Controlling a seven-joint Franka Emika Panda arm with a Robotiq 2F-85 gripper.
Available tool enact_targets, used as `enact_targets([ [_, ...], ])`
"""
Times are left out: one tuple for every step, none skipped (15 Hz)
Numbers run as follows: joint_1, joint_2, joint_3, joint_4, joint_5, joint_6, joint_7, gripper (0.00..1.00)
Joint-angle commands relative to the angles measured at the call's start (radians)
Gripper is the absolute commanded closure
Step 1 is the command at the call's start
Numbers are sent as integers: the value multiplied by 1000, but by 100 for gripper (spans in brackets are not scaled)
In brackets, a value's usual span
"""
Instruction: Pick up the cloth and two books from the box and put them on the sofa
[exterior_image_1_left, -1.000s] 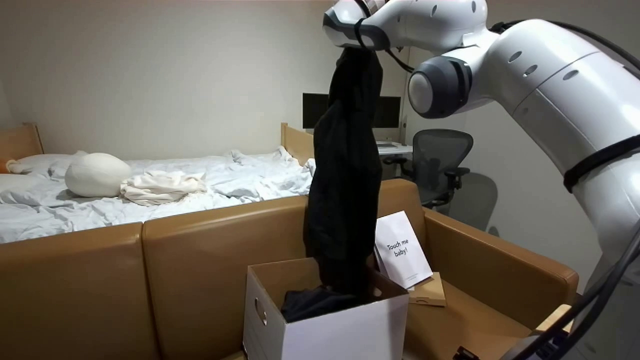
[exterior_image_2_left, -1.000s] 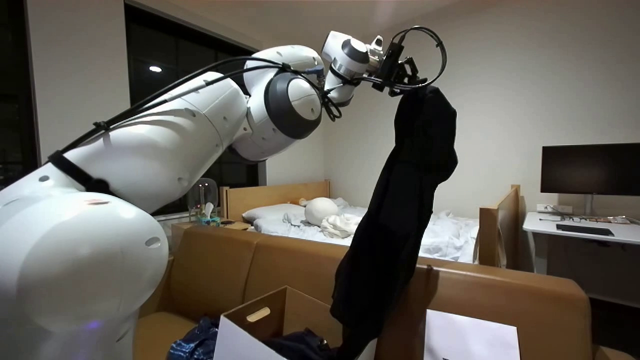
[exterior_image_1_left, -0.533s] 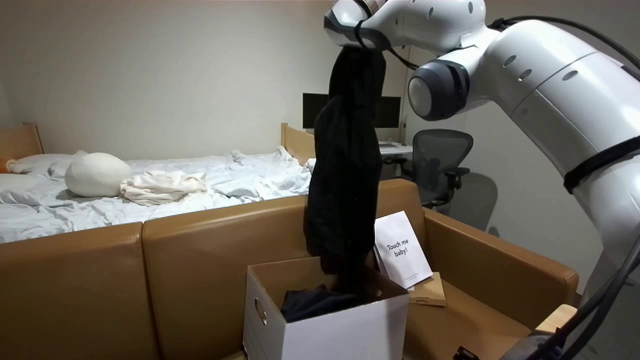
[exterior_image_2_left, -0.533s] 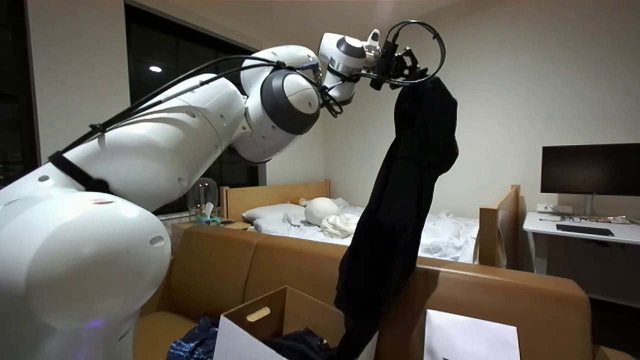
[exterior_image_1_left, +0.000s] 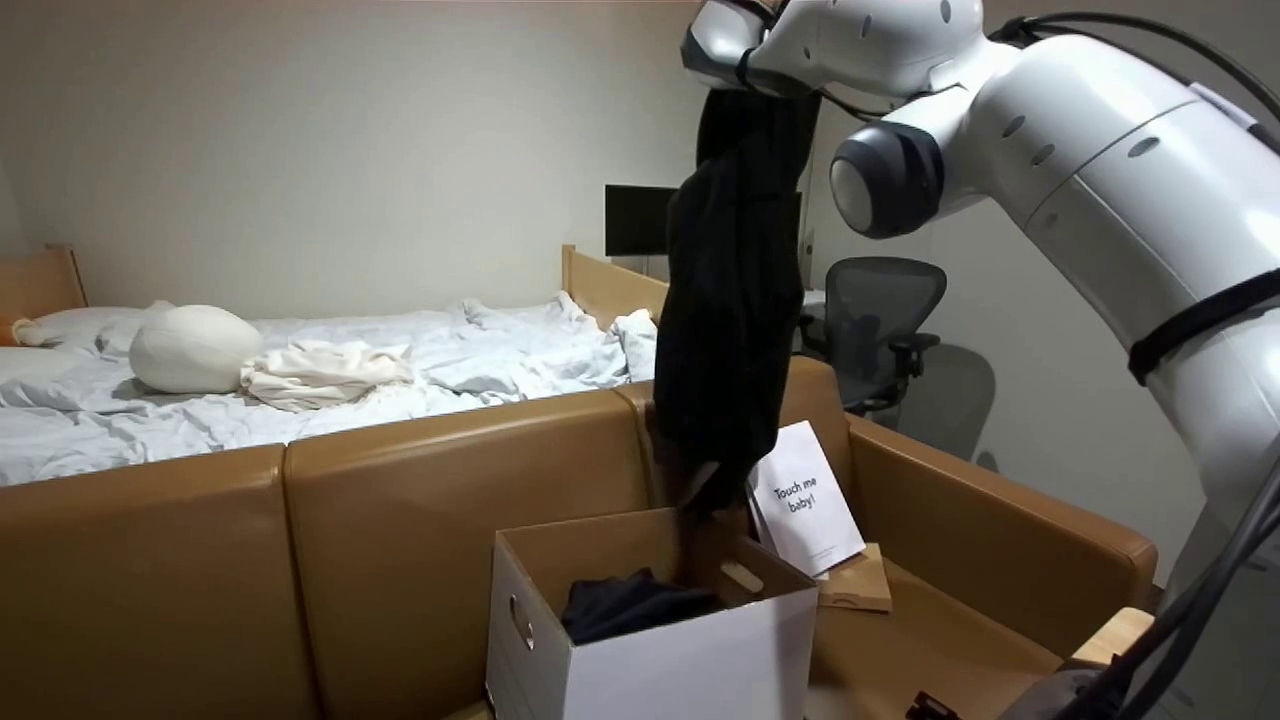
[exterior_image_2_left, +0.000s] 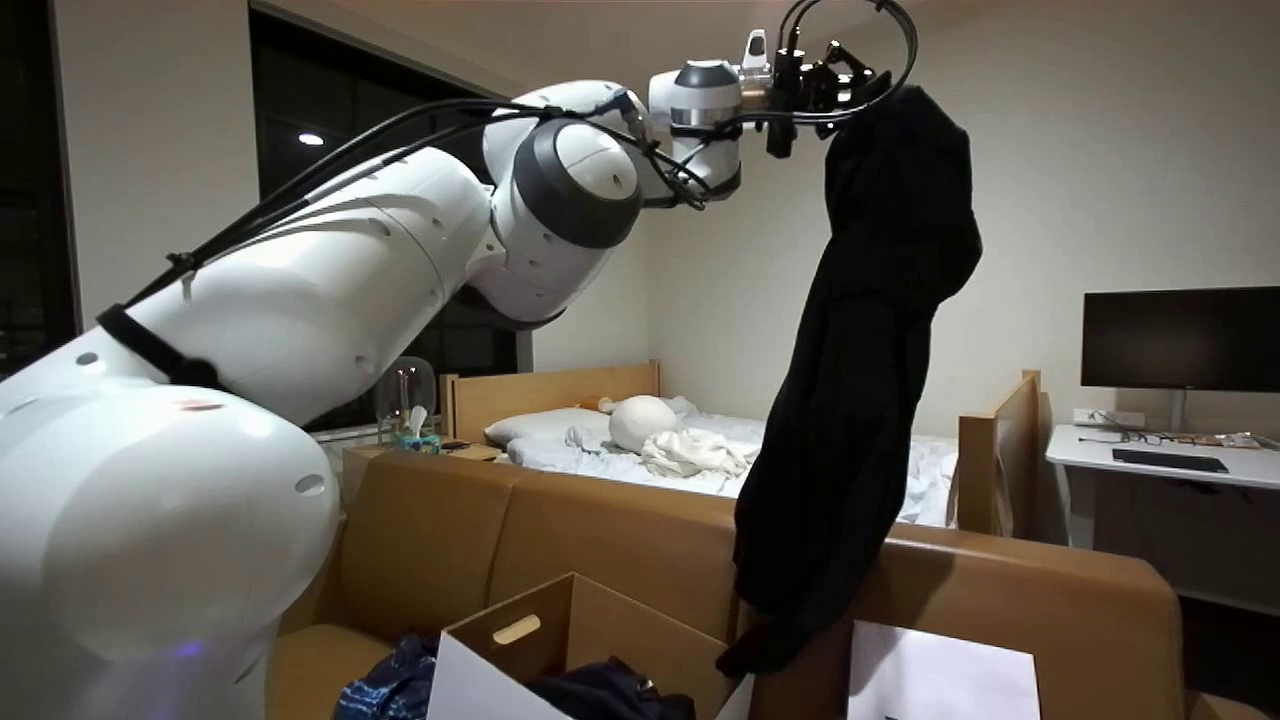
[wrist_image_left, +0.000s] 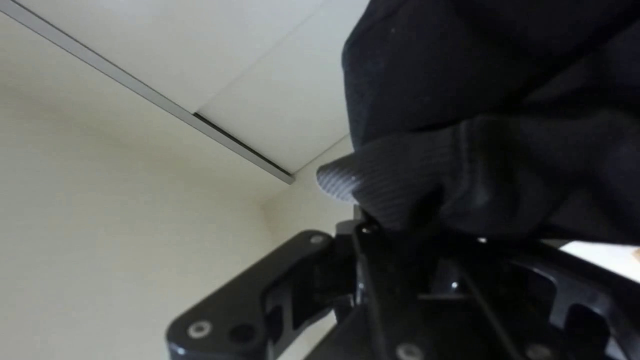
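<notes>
1. Black, limp, garment-like cloth (exterior_image_2_left: 860, 390) hangs long from the black metal gripper (exterior_image_2_left: 875, 92), its lower tip near the rim of the white cardboard box (exterior_image_1_left: 690, 660); whether they touch, I cannot tell.
2. My jaws stand nearly closed, pinching one end of the cloth; a ribbed edge (wrist_image_left: 395, 175) shows at the grip.
3. I judge it light, soft, unbreakable and prone to swing. That gathered end looks a sound hold, and the ribbing should resist slipping.
4. Box rim and the back of the tan-brown leather sofa (exterior_image_1_left: 470, 480) could drag on the tail, so I'd want more height before crossing.
5. Seat leather shows between the white rectangular book marked "Touch me baby!" (exterior_image_1_left: 805, 500) and the padded armrest (exterior_image_1_left: 1000, 545); I'd lower there, without sweeping the book over.
</notes>
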Motion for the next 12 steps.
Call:
enact_targets([
  [-3, -7, -75, 0, -128, -40, 113, 96],
  [-2, -4, -93, -1, -160, -56, 141, 96],
  [-1, -3, -107, -1, -188, -79, 172, 96],
  [1, -1, -118, -1, -215, -108, 204, 96],
  [0, 1, -126, -2, -241, -128, 219, 96],
  [-3, 3, -126, -2, -260, -145, 218, 96],
  [-5, 5, -127, -2, -278, -157, 221, 96],
  [-9, 6, -122, -2, -292, -157, 209, 96],
  [-12, 4, -114, -2, -304, -155, 194, 96],
  [-15, 3, -112, -3, -316, -145, 191, 96],
  [-19, 1, -110, -3, -329, -140, 189, 96],
  [-22, -2, -111, -3, -342, -140, 191, 96],
])
